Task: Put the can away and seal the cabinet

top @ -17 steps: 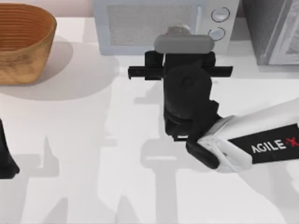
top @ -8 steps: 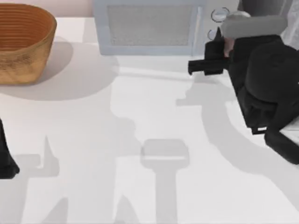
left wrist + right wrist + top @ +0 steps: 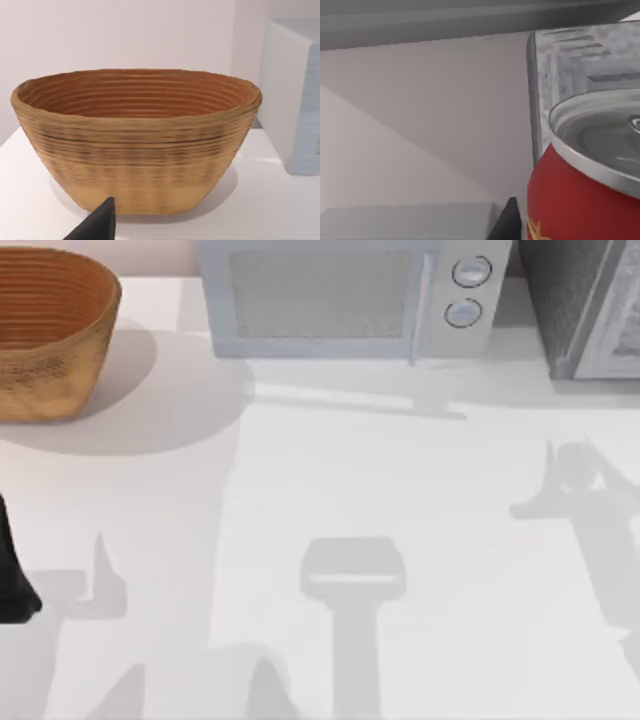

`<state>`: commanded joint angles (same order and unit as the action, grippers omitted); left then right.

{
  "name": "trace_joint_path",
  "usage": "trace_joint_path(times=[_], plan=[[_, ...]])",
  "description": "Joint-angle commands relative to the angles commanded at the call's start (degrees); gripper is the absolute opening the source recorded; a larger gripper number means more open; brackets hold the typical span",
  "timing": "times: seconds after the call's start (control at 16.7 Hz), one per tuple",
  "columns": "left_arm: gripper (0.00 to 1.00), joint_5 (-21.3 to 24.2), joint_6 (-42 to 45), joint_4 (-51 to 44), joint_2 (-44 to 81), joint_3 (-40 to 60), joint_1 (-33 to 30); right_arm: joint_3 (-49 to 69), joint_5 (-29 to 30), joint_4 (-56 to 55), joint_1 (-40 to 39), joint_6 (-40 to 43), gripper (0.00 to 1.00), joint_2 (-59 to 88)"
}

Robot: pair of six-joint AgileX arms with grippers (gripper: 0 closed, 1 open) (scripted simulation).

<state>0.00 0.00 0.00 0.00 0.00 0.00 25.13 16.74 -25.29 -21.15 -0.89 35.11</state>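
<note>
While our left arm (image 3: pixel 12 575) sits parked at the table's left edge near the basket (image 3: pixel 50 330), the can (image 3: pixel 585 185) looms close before our right wrist camera beside a grey cabinet wall (image 3: pixel 580 65). Whether either gripper's jaws are clenched, we cannot tell.

A white table (image 3: pixel 300 490) seen from above, crossed by soft grey shadows. Along its far edge stands a pale microwave (image 3: pixel 340 295) with two round dials on its right side. A woven brown basket (image 3: pixel 45 325) sits at the far left corner, casting a wide shadow. At the far right stands a grey cabinet (image 3: pixel 575 300). Behind the basket rises a plain pale wall (image 3: pixel 115 35).
</note>
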Motion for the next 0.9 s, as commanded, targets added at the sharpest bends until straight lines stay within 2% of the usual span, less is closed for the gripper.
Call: trace_joint_path(times=[0.24,0.48,0.9], plan=[[1.00,0.0,0.0,0.0,0.0,0.0,0.0,-12.3,-8.2,12.5,10.1,0.7,0.00,-21.3],[1.00,0.0,0.0,0.0,0.0,0.0,0.0,-22.8,-15.0,23.0,19.0,1.0,0.00,-32.8],[1.00,0.0,0.0,0.0,0.0,0.0,0.0,-25.1,-16.7,25.2,21.0,0.8,0.00,-34.8]])
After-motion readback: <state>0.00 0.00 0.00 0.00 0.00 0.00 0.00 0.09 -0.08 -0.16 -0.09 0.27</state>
